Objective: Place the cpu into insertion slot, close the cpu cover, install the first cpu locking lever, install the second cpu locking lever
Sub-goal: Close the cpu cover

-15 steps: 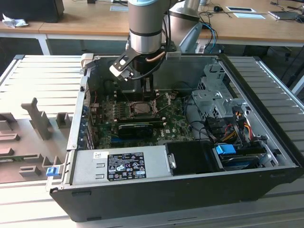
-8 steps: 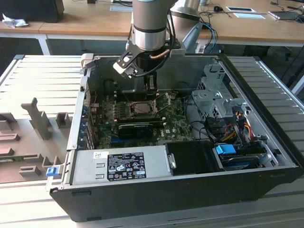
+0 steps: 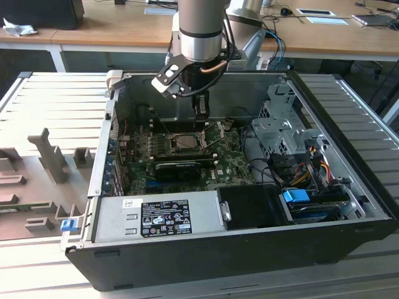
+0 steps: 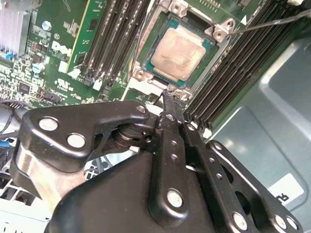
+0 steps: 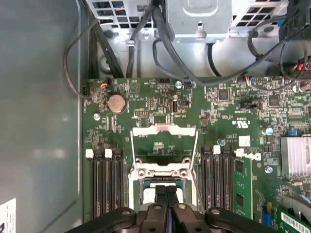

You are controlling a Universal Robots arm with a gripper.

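- The cpu (image 4: 180, 52) lies flat inside the insertion slot (image 4: 140, 74), with its silver-grey top facing up and a green rim around it.
- The insertion slot sits in the middle of the green motherboard (image 3: 227, 165), in the far half of the open computer case (image 3: 187, 261).
- The cpu cover (image 5: 164, 129) is swung open, away from the chip; the board is visible through its square window.
- One thin locking lever (image 4: 272, 22) stands out from a corner of the slot and is not latched.
- The gripper (image 4: 167, 93) has its two fingers pressed together and nothing is between them. The tips are just at the edge of the slot; I cannot tell if they touch it.
- In the exterior view the gripper (image 3: 201, 124) hangs straight down over the slot's far side.
- Black memory slots (image 5: 107, 184) run along both sides of the insertion slot.
- A long black expansion card (image 3: 177, 168) lies just near of the slot.
- The power supply (image 3: 156, 218) fills the near corner on the exterior view's left, and the drive cage (image 3: 280, 124) stands at the exterior view's right.
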